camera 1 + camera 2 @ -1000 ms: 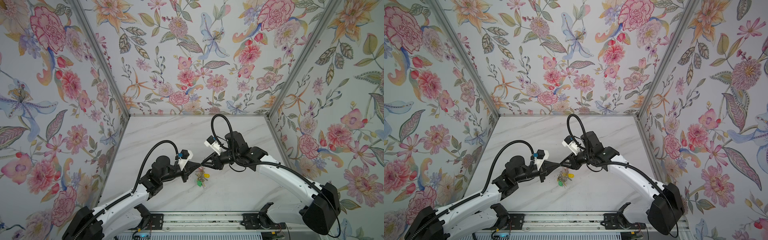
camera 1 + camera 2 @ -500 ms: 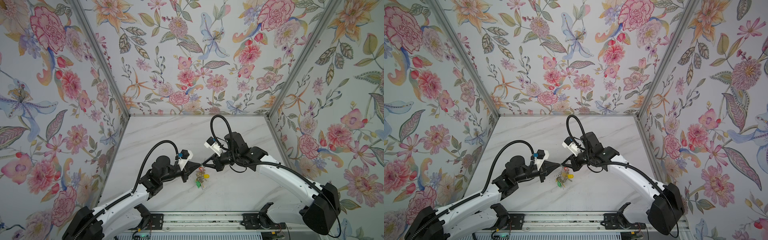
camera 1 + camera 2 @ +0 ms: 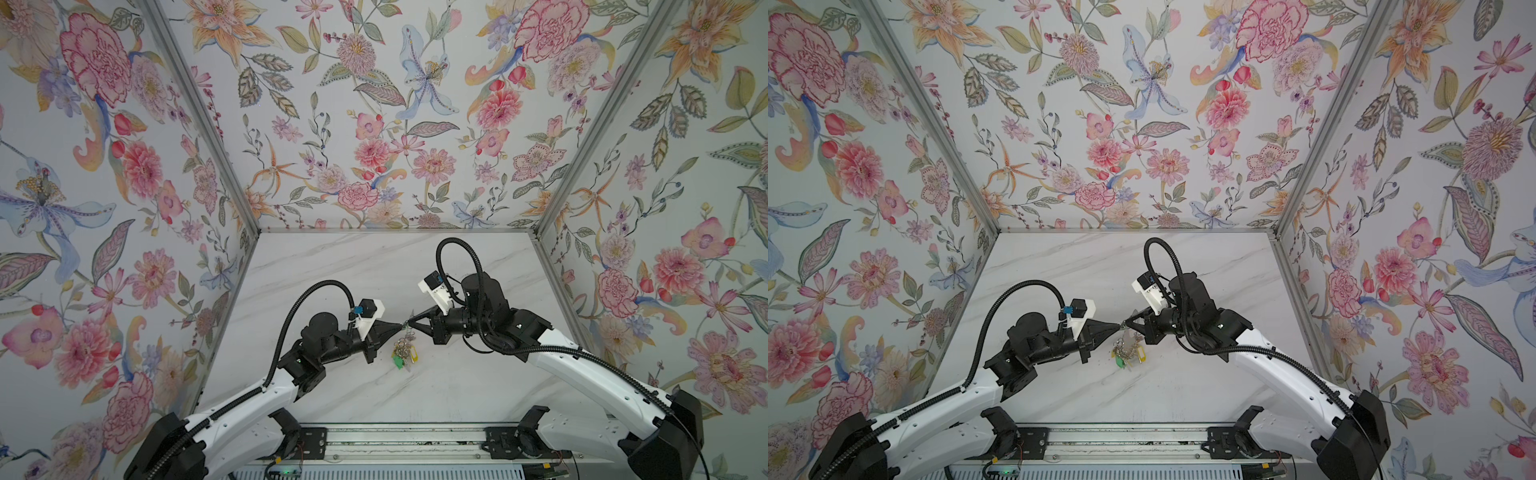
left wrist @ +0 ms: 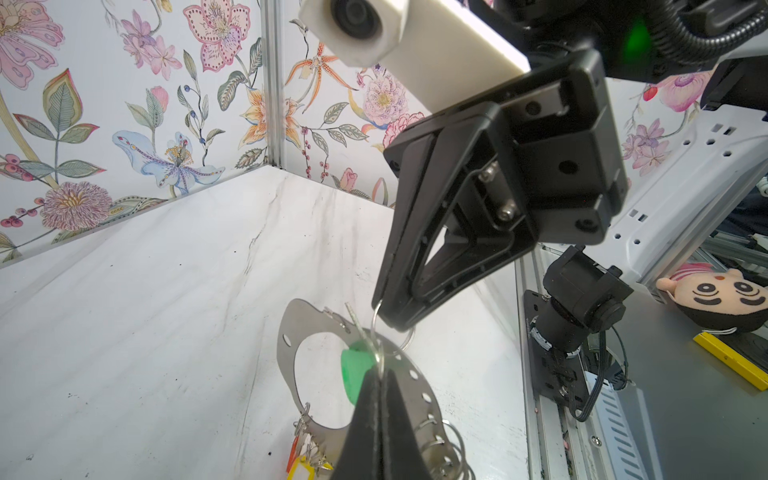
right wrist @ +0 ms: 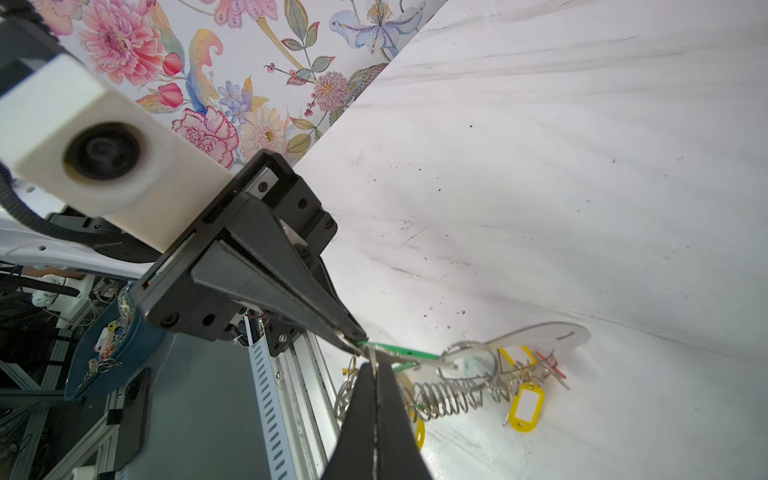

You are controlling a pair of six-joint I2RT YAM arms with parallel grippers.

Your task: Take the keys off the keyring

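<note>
Now left pincer (image 4: 380,374) pinches thin metal piece. Beside it, right pincer (image 4: 392,324) pinches small wire ring (image 4: 411,337).

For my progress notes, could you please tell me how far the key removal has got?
Done: no freed key that I can see. In hand: jaws shut, left gripper on a thin metal piece, right gripper on its wire ring. Left: yellow tag and red-orange tag hang from the keyring.
</note>
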